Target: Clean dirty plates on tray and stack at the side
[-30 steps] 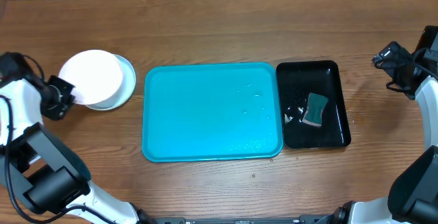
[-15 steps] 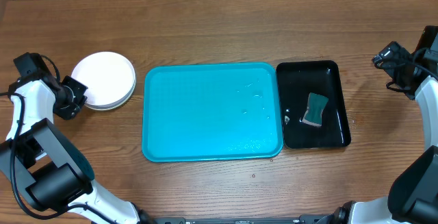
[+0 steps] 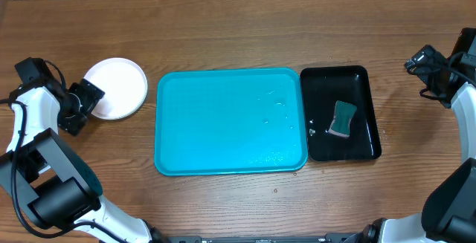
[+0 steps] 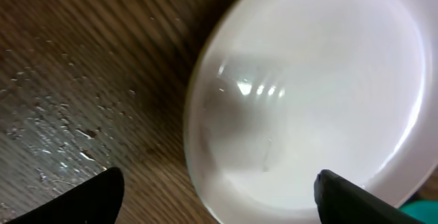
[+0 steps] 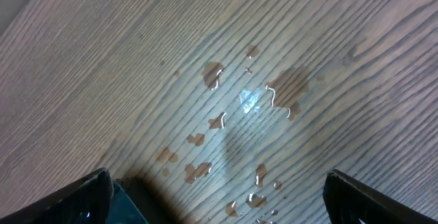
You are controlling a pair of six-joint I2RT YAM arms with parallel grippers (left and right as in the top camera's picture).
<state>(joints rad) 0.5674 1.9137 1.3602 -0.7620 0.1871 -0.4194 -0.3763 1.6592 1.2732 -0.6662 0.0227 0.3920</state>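
The left wrist view alone shows droplets (image 4: pixel 61 135) beside the white plate (image 4: pixel 321 80). The left gripper (image 4: pixel 226 196) and right gripper (image 5: pixel 219 196) both stand spread.

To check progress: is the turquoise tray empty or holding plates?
Empty: the turquoise tray holds nothing; the white plate lies beside it.

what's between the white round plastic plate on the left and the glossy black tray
The large turquoise rectangular plastic tray sits between them, wet but otherwise bare, as the overhead view shows.
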